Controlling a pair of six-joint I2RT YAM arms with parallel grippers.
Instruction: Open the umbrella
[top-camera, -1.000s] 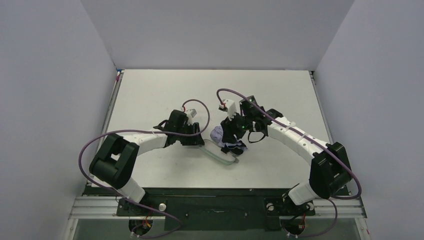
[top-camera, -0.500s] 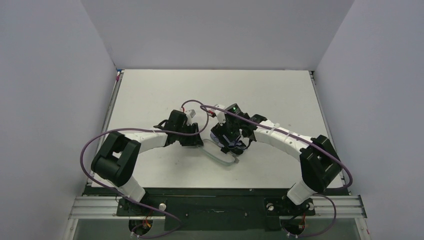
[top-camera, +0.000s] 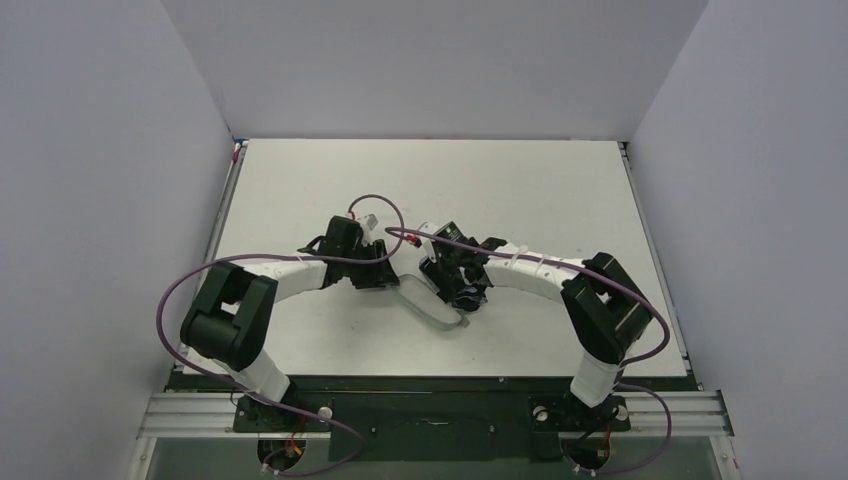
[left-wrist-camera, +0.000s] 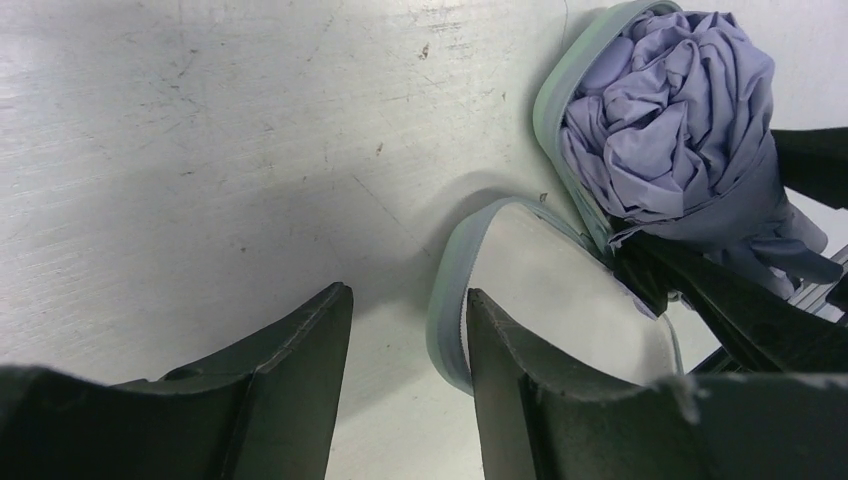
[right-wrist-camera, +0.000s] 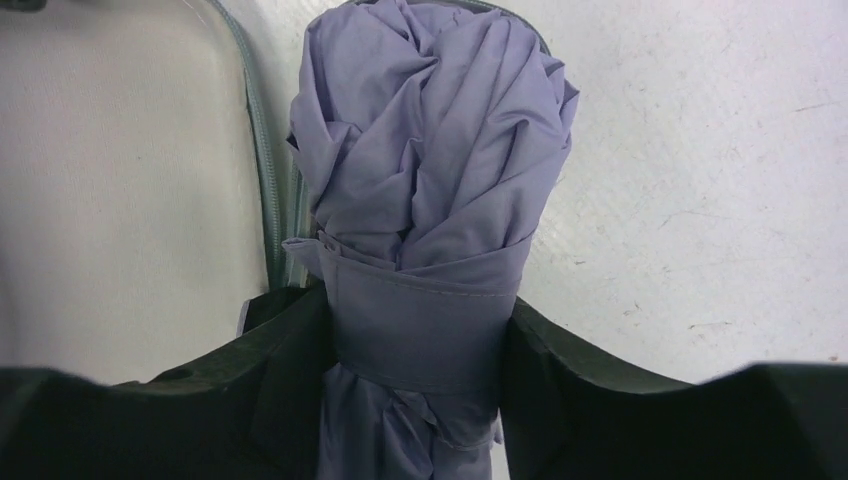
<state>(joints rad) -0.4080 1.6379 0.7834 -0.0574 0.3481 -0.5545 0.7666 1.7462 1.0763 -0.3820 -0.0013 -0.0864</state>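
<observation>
The umbrella (right-wrist-camera: 430, 150) is folded into a lavender bundle with a strap wrapped round it. It lies in an open pale grey-green zip case (left-wrist-camera: 560, 290) on the table. My right gripper (right-wrist-camera: 418, 320) is shut on the umbrella at the strap, one finger on each side. In the top view that gripper (top-camera: 460, 288) covers most of the bundle. My left gripper (left-wrist-camera: 408, 310) is open, low over the table just left of the case. The case's zip rim (left-wrist-camera: 450, 300) rests against the inner face of its right finger. Bare table shows between its fingers.
The case (top-camera: 428, 306) lies mid-table, between the two wrists. Both arms reach in from the near edge, and their purple cables (top-camera: 375, 215) loop above the wrists. Grey walls enclose the white table (top-camera: 540, 180) on three sides.
My right arm has come down and turned, and its fingers clamp the umbrella, hiding the lavender bundle in the top view. The left gripper has shifted slightly left.
</observation>
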